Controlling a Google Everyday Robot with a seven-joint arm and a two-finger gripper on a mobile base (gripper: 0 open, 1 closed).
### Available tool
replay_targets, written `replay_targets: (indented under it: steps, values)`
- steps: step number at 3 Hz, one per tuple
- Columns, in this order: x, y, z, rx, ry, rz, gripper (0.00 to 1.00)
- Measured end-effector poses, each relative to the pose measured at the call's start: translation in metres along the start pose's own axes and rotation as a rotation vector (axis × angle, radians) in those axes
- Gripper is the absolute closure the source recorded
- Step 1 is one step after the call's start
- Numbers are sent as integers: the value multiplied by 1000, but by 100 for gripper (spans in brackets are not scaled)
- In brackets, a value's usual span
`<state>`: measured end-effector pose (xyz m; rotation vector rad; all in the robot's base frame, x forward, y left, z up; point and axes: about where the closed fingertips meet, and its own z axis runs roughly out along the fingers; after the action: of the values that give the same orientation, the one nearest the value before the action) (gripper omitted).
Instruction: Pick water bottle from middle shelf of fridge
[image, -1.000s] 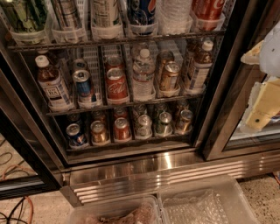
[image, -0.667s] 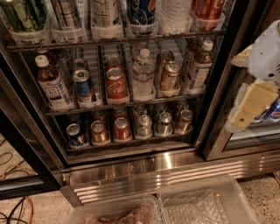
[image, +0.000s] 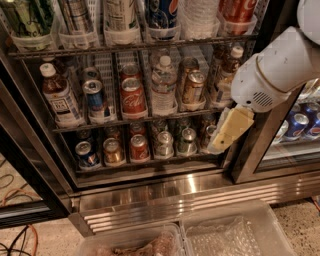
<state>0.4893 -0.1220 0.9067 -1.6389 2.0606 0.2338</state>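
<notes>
The fridge (image: 37, 165) stands open in front of me, with dark frames and wire racks. On the middle shelf (image: 137, 120) the water bottle (image: 163, 86) stands upright in a clear lane tray, between a red cola can (image: 132, 95) and a gold can (image: 192, 86). It is clear and ribbed, with a white cap and a pale label. My gripper (image: 227, 131) hangs from the white arm (image: 275, 67) at the right. It is in front of the shelf's right end, lower than the bottle and well to its right, touching nothing.
Brown-liquid bottles (image: 59, 97) (image: 231, 64) stand at both ends of the middle shelf, with a blue can (image: 95, 97) near the left. Short cans (image: 139, 146) fill the rack below. A steel base grille (image: 185, 196) and clear plastic bins (image: 235, 232) lie beneath. The closed right door (image: 300, 125) shows blue cans.
The white arm and gripper have swung in from the right edge, leftward and downward, and now stand before the right end of the middle shelf. The bottles and cans have not moved.
</notes>
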Motion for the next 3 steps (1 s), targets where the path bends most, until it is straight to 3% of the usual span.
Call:
replay_targets:
  steps: [1,2,3]
  values:
    - [0,0,0,1,0,-1,0]
    - [-2,-3,11,21,-54,66,0]
    - [-1,-8,33,66,-125,193,0]
